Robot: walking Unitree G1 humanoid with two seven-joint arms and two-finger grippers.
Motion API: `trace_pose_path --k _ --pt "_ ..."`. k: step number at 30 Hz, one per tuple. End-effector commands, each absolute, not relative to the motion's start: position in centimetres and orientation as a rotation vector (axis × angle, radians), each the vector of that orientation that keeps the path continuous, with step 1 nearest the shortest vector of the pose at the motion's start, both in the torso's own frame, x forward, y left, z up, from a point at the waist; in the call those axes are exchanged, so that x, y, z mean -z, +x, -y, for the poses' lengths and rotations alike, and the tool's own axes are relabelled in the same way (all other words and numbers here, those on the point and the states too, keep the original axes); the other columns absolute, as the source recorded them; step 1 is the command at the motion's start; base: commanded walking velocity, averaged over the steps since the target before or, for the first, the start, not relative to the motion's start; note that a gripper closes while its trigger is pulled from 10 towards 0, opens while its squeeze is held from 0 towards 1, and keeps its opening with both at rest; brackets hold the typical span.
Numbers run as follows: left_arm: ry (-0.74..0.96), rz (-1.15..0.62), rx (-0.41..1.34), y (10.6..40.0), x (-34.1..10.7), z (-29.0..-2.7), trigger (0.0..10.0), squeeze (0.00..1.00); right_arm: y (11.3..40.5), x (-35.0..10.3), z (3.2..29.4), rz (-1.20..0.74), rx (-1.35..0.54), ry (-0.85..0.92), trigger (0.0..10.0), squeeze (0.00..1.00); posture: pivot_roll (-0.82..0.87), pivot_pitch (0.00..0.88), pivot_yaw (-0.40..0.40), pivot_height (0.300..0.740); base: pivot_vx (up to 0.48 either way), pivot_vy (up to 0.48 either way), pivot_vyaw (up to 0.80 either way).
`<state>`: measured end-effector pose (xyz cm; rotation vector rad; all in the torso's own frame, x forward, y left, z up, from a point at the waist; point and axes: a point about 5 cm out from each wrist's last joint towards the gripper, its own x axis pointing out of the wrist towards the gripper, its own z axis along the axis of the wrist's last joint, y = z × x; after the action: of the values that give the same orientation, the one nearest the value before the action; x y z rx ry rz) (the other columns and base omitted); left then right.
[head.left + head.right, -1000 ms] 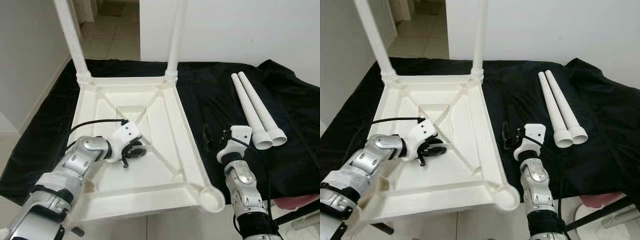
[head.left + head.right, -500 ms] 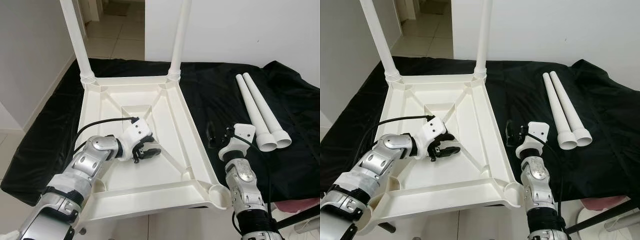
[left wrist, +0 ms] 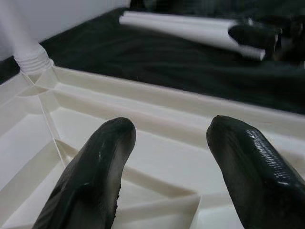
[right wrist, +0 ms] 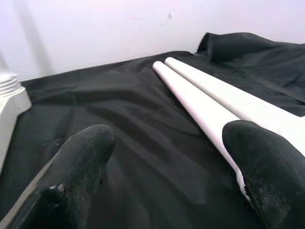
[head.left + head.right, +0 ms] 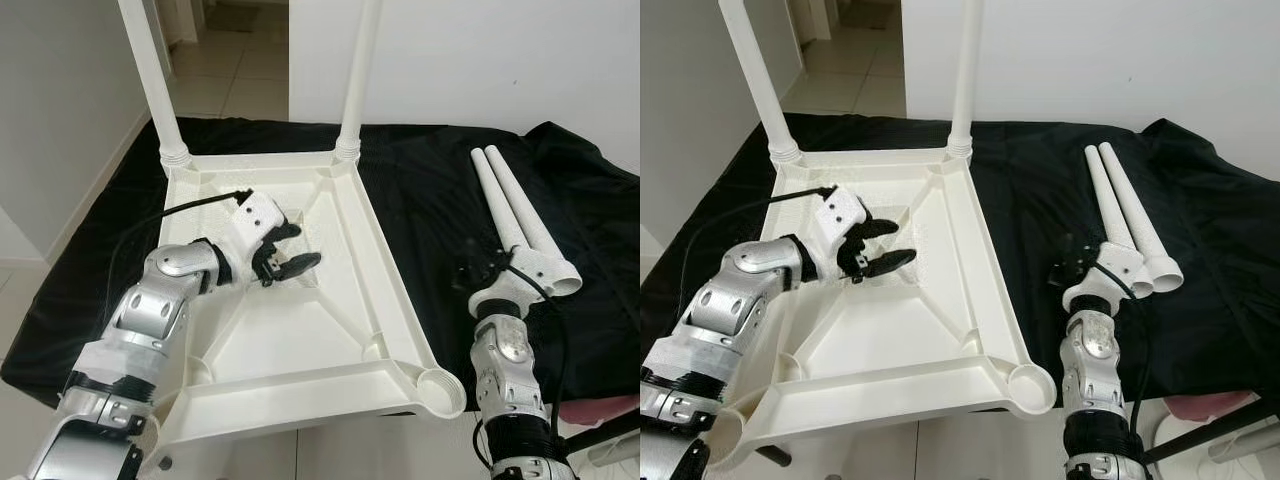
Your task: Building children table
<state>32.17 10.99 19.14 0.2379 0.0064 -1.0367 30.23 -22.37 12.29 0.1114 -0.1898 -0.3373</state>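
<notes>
Black cloth (image 5: 430,210) bears unlabelled upturned table (image 5: 340,300), loose legs (image 5: 515,215).

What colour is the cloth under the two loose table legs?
Black cloth, seen best in the right eye view.

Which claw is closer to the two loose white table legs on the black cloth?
The right claw. It is open, right beside the wide ends of the loose legs. The left claw is open too, far off over the upturned tabletop.
</notes>
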Motion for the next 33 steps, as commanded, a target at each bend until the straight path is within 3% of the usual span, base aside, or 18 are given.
trace_pose_path --k 1,2,8,22,26,33 --pt "0.171 0.013 0.834 33.1 -19.6 -11.5 10.0 0.00 30.3 -12.0 22.5 0.169 0.354 0.115 10.0 0.00 0.01 0.000 -0.023 0.740 0.000 0.000 0.00" --pt "0.068 -0.019 0.821 33.3 -19.5 -11.1 10.0 0.00 30.4 -12.2 23.0 0.166 0.372 0.092 10.0 0.00 0.00 0.000 -0.023 0.740 0.000 0.000 0.00" --pt "-0.023 -0.014 0.828 33.2 -20.0 -9.6 10.0 0.00 30.5 -12.5 24.6 0.167 0.406 0.075 10.0 0.00 -0.01 0.000 -0.023 0.740 0.000 0.000 0.00" --pt "-0.074 -0.006 0.940 31.7 -21.0 -4.5 10.0 0.00 30.2 -11.7 27.9 0.099 0.497 0.017 10.0 0.00 -0.02 0.013 0.005 0.740 0.000 0.000 0.00" --pt "-0.078 -0.010 0.931 31.6 -21.1 -4.4 10.0 0.00 30.2 -11.6 28.0 0.095 0.498 0.015 10.0 0.00 -0.02 0.013 0.005 0.740 0.000 0.000 0.00" --pt "-0.105 -0.045 0.986 30.3 -20.5 -2.4 10.0 0.00 30.9 -11.5 28.5 0.059 0.394 -0.024 10.0 0.00 -0.01 0.043 0.020 0.740 0.000 0.000 0.00"
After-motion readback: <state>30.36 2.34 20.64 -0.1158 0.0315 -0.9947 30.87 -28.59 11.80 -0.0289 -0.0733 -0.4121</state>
